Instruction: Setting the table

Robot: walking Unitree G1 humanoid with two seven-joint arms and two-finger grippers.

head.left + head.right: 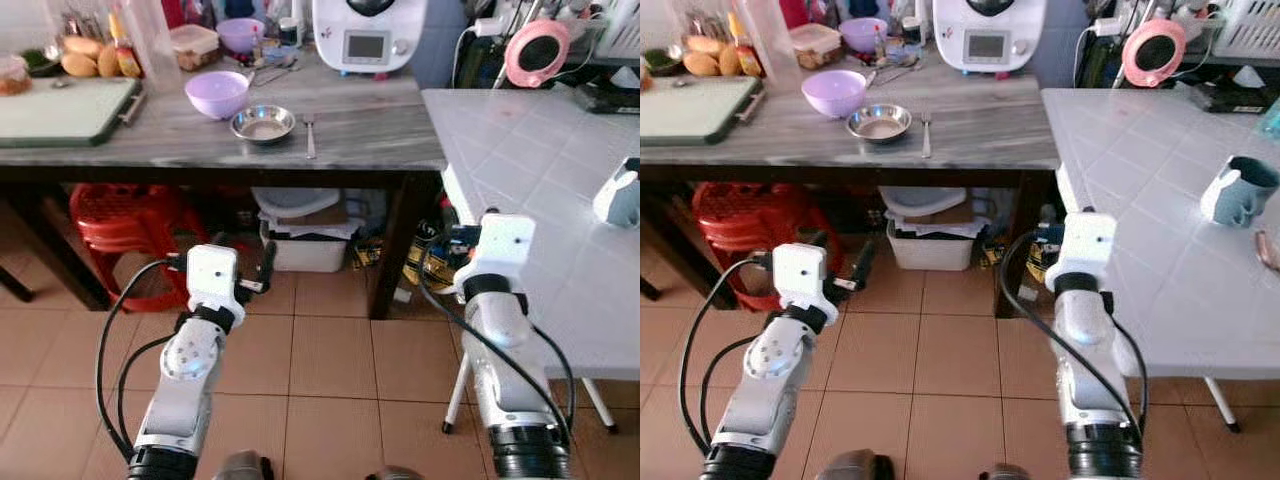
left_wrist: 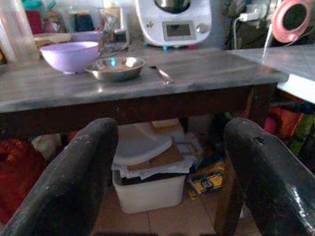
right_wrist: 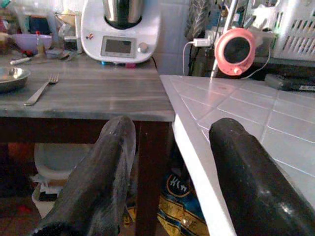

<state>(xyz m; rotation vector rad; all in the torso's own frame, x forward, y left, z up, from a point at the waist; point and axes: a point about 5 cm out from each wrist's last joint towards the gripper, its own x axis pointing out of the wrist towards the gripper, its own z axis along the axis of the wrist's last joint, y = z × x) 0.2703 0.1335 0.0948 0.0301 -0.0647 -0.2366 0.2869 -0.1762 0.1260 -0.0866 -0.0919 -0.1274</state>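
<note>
Two pincers are being held out low in front of the robot, above the tiled floor and short of the dark wooden table. The left pincer is being kept wide open with nothing between its fingers; the right pincer is likewise being held spread and empty, beside the edge of the white tiled table.

Three pieces of tableware are being left together near the front edge of the wooden table: a purple bowl, a small steel dish just beside it, and a fork lying flat to the right of the dish. A white kitchen machine is standing behind them, and a mug is resting on the white table.

The steel dish is being judged light, rigid and slippery, so its raised rim is probably the best place for a grip. The purple bowl looks like light plastic and could be pinched at its rim. The fork is thin and lying flat, so it is likely to be hard to lift; its handle is being judged the best hold.
</note>
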